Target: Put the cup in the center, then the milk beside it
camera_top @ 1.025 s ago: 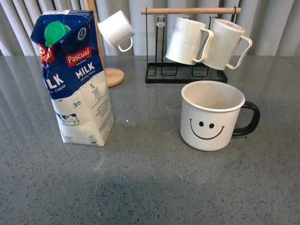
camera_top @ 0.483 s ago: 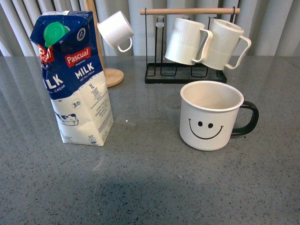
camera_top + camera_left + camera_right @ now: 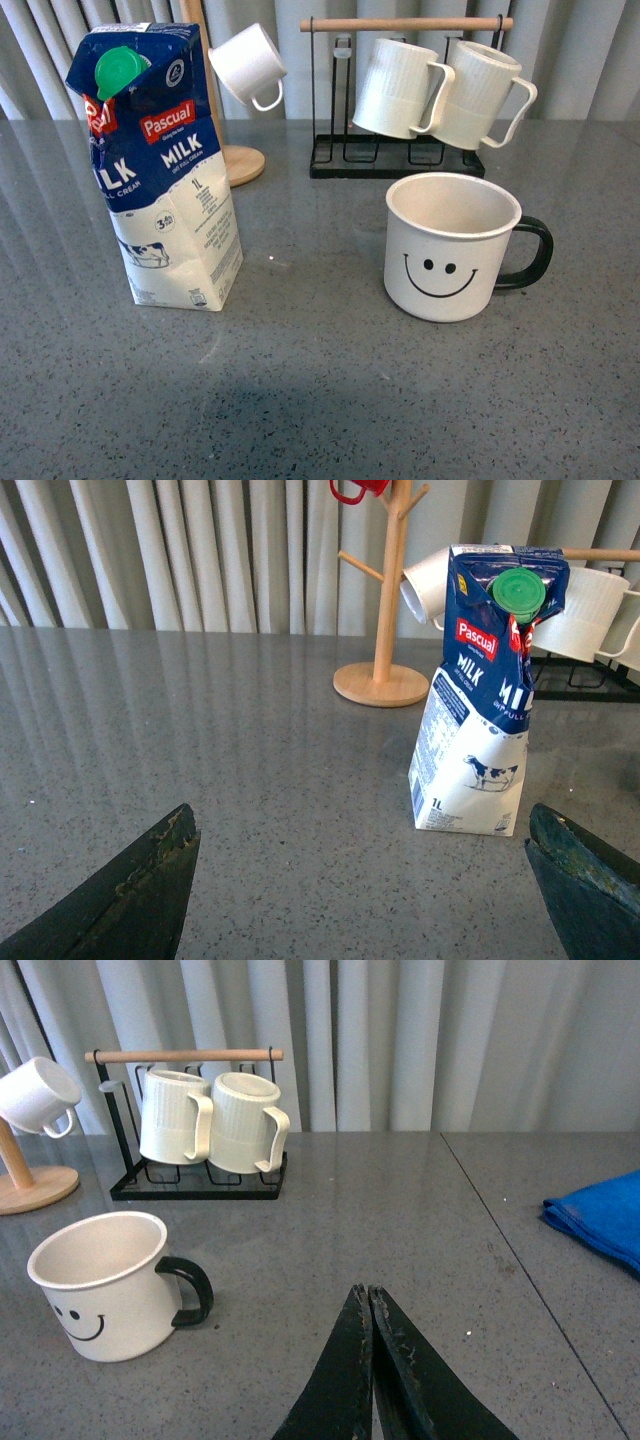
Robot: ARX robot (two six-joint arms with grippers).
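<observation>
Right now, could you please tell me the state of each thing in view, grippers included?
Cup: upright, empty, handle to the robot's right.
Milk carton: upright, green cap on.
Ribbed mugs: hanging on the rack.
Small white cup: hanging on the wooden tree.
Blue cloth: lying on the table.
Left gripper: open, empty.
Right gripper: shut, empty.

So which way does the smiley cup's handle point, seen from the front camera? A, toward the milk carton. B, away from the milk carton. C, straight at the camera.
B: in the front view the cup has its black handle sticking out on the side facing away from the milk carton.
</observation>
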